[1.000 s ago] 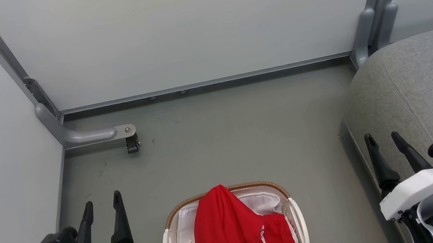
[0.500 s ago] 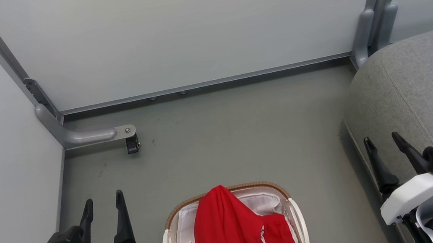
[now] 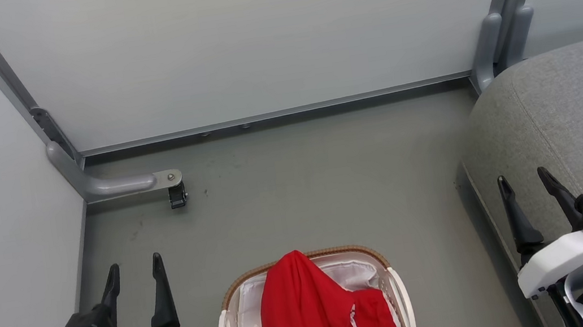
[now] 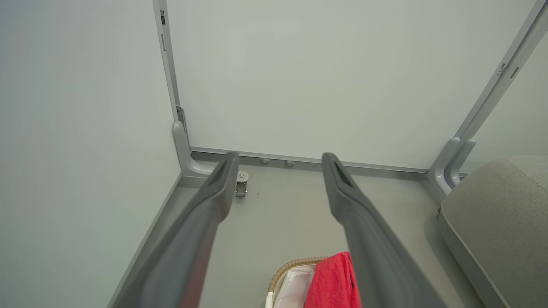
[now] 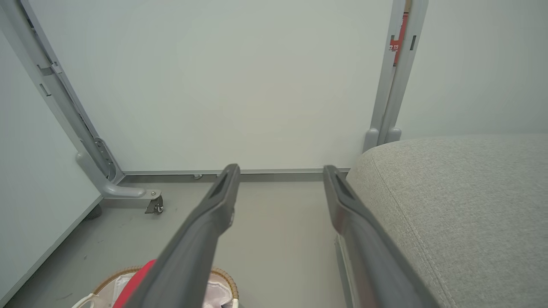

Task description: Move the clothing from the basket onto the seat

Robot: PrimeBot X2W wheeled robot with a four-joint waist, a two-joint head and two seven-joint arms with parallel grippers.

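Clothing, a bright red soft fabric heap, lies in the oval woven basket with a brown wicker rim. Its long axis runs from the near edge up to a peak at the far rim. Left end effector and right end effector flank it, fingers spread wide, empty. The large rounded grey fabric seat stands right; the right wrist view adds its stitched seam.
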